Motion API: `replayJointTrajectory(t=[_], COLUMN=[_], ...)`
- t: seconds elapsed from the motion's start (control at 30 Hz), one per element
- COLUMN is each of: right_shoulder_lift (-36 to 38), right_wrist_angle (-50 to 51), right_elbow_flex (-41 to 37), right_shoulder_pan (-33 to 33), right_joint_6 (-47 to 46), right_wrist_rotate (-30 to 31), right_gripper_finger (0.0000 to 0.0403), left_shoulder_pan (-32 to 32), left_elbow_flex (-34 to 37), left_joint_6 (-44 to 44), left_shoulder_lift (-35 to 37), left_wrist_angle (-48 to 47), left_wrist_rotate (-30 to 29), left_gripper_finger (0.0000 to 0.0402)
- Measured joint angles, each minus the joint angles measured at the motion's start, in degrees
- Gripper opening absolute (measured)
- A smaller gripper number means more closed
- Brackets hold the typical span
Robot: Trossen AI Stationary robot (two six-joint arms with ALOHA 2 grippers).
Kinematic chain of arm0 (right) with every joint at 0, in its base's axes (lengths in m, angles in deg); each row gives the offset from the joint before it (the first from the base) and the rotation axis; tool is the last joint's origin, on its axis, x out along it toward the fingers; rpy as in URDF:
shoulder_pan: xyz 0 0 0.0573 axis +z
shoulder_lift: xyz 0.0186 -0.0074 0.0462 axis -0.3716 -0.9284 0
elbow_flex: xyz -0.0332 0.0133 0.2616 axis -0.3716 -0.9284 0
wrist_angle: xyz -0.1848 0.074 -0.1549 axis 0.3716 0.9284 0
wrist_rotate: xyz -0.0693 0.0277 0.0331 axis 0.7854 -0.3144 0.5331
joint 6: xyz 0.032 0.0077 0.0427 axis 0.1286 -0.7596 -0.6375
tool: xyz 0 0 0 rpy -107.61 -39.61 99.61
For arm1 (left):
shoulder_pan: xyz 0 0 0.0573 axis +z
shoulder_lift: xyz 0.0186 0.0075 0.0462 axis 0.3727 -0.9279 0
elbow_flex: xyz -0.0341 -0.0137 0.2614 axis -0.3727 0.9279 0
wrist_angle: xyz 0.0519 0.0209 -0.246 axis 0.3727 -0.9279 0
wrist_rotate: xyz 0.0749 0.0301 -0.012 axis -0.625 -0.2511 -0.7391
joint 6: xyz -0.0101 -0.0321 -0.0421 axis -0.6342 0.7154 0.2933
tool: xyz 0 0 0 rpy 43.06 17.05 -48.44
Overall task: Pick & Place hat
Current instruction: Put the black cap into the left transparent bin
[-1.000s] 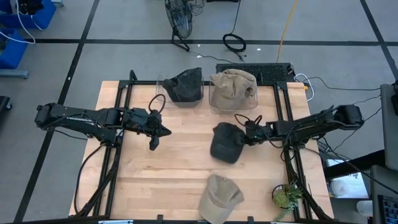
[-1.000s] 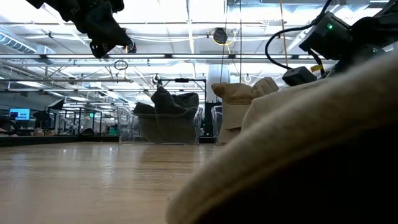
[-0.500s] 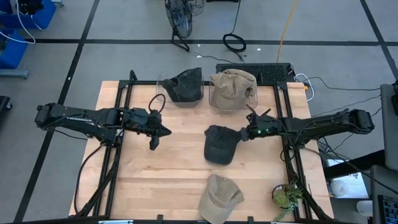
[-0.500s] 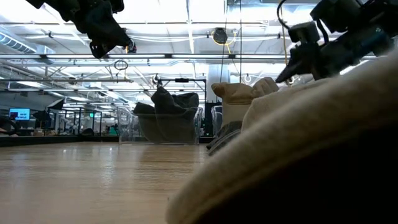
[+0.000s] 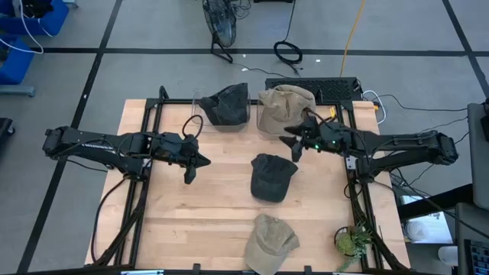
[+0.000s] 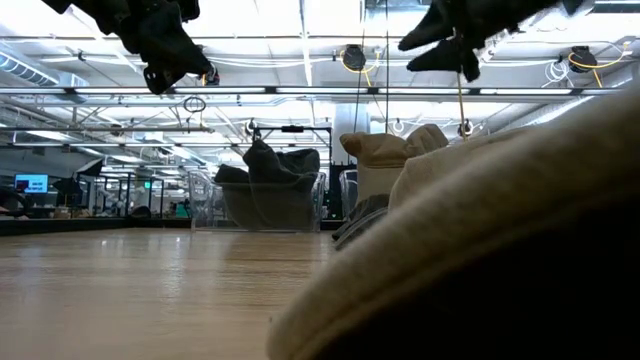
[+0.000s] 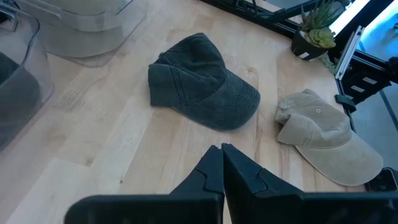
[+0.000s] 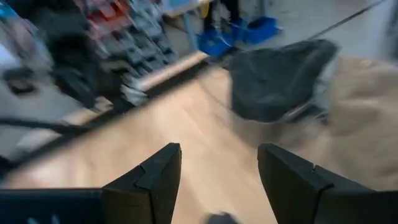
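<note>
A dark hat (image 5: 271,177) lies crown up on the middle of the wooden table, also in the left wrist view (image 7: 202,81). A tan hat (image 5: 270,243) lies by the near edge. My right gripper (image 5: 293,145) hangs open and empty above the table, just beyond the dark hat's far right side; its wrist view (image 8: 217,177) shows nothing between the fingers. My left gripper (image 5: 190,165) is shut and empty, raised over the table's left half, its closed tips (image 7: 222,163) pointing toward the dark hat.
Two clear bins stand at the far edge: one (image 5: 227,105) holds a dark hat, the other (image 5: 285,108) a tan hat. A small potted plant (image 5: 351,241) sits at the near right corner. Bare wood lies between the left gripper and the dark hat.
My right gripper has come off the dark hat's right side, risen well above the table, moved toward the far edge and rolled about its own axis. The dark hat has shifted a little toward the table's left and now lies free on the wood.
</note>
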Motion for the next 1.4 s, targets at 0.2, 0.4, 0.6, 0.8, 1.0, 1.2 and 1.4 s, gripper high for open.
replayJointTrajectory(t=[0.2, 0.4, 0.6, 0.8, 1.0, 1.2, 1.4], right_shoulder_lift=[-7.8, -13.7, -14.0, -12.4, -12.3, -12.9, -16.2], right_wrist_angle=[29.3, 45.4, 45.1, 34.8, 5.0, -5.0, -18.8], right_elbow_flex=[12.4, 13.1, 5.2, -4.0, -17.5, -24.2, -25.1], right_shoulder_pan=[-0.6, -2.3, -2.2, -2.1, -2.1, -2.5, -2.2], right_joint_6=[0.1, -8.3, -17.5, -27.7, -34.4, -37.8, -37.1], right_wrist_rotate=[2.9, -8.1, -10.7, -16.4, -24.2, -20.2, -19.7], right_gripper_finger=[0.0196, 0.0203, 0.0245, 0.0299, 0.0332, 0.0326, 0.0289], left_shoulder_pan=[0.0, 0.0, 0.0, 0.0, 0.0, 0.0, 0.2], left_elbow_flex=[0.0, 0.0, 0.0, 0.0, 0.0, 0.0, 0.0], left_joint_6=[0.3, -0.1, -0.3, -0.5, -0.5, -0.5, -0.9], left_shoulder_lift=[0.0, 0.0, 0.0, 0.0, 0.0, 0.0, 0.0], left_wrist_angle=[0.0, 0.0, -0.2, -0.2, -0.3, -0.6, -0.6], left_wrist_rotate=[0.0, -0.1, -0.4, -0.4, -0.4, -0.6, -1.5], left_gripper_finger=[0.0017, 0.0004, 0.0014, 0.0008, 0.0007, 0.0014, 0.0007])
